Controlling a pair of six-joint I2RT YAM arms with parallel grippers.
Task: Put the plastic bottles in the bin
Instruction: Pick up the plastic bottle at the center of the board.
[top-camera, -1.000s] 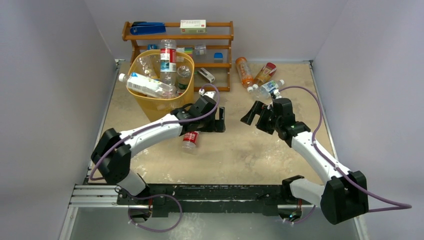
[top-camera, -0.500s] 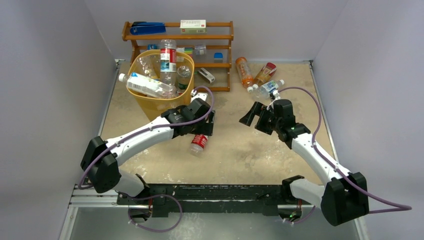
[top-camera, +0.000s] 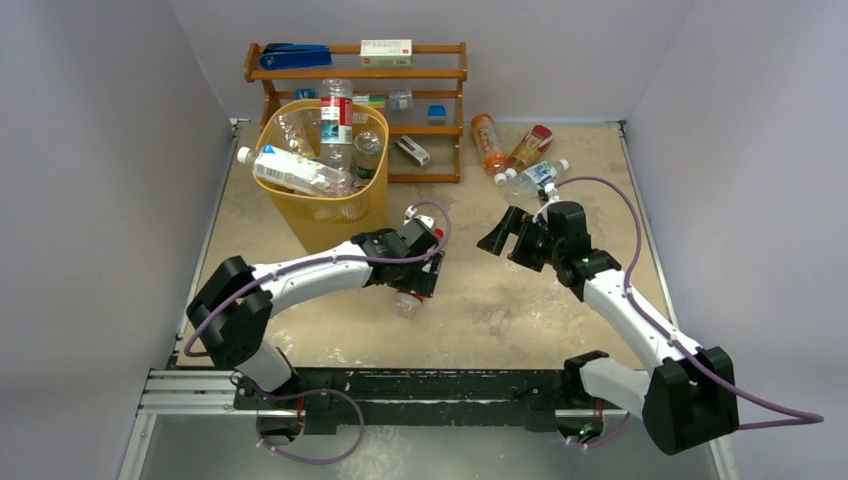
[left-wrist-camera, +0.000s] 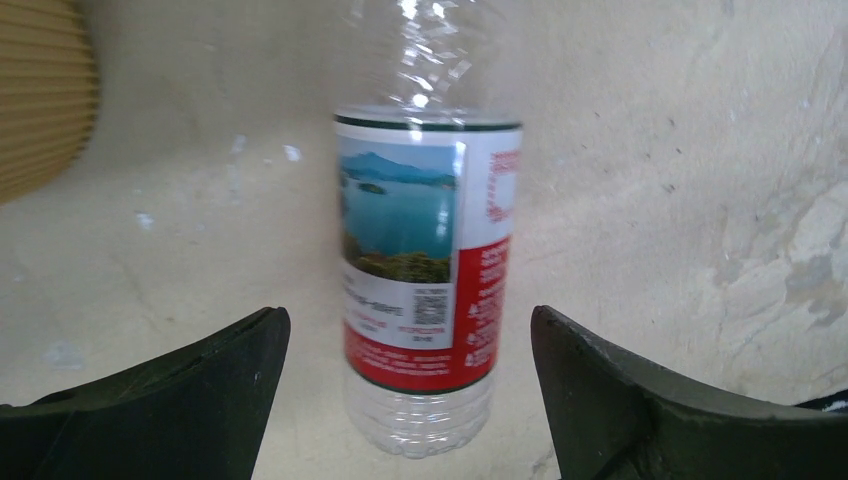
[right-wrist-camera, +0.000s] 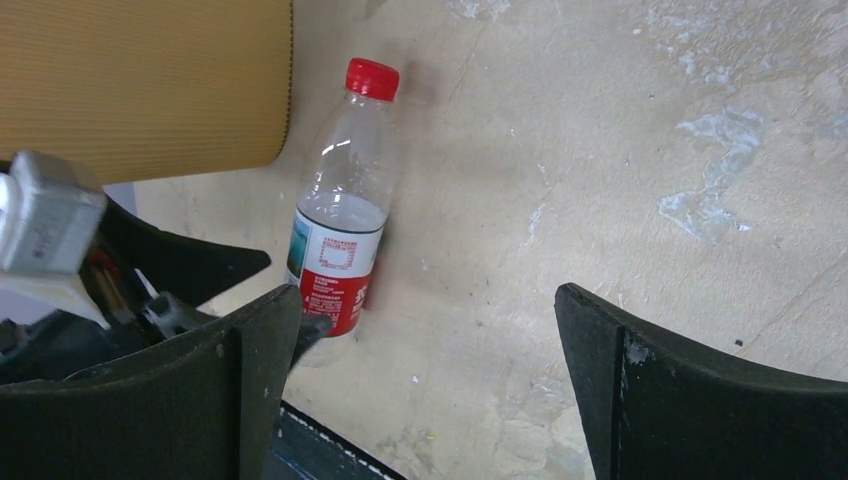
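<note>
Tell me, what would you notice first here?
The yellow bin at the back left, stuffed with plastic bottles poking above its rim. In the middle, the left claw hangs open over a red-labelled bottle lying on the table. Three more bottles lie at the back right.

Plain walls of pale lilac-grey close in the scene on three sides: a left wall (top-camera: 100, 150), a back wall (top-camera: 560, 40) and a right wall (top-camera: 740, 150). Between them lies a beige worktop (top-camera: 500, 310), its surface mottled with paler, worn patches. A brown wooden shelf rack (top-camera: 440, 73) stands against the back wall, left of centre. An aluminium rail (top-camera: 190, 388) runs along the near edge. The light is even, and the shadows are soft.
</note>
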